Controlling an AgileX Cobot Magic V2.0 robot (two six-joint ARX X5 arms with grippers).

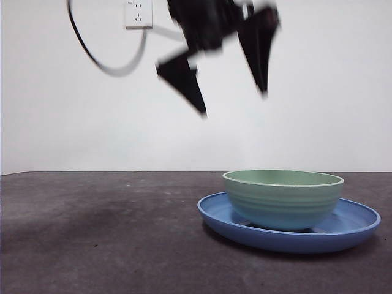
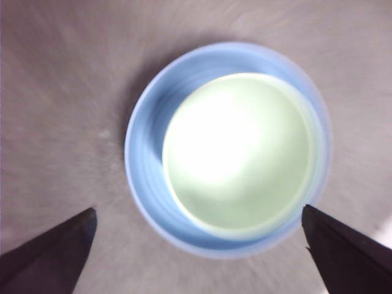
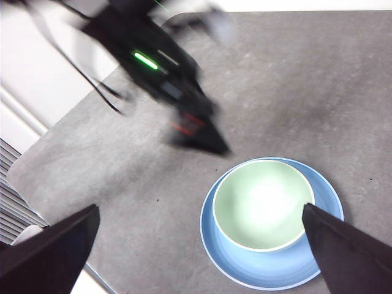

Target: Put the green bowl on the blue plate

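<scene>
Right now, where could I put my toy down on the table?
The table is bare from its far edge to the front, beside the blue plate. The plate's side is crowded: the green bowl sits on it, and the left gripper, jaws open, hangs above.

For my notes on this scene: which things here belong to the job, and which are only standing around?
Belong to the job:
- green bowl, sitting in the blue plate
- left gripper, open, above the bowl
- right gripper, open, higher up

Only around:
- wall socket
- black cable
- table
</scene>
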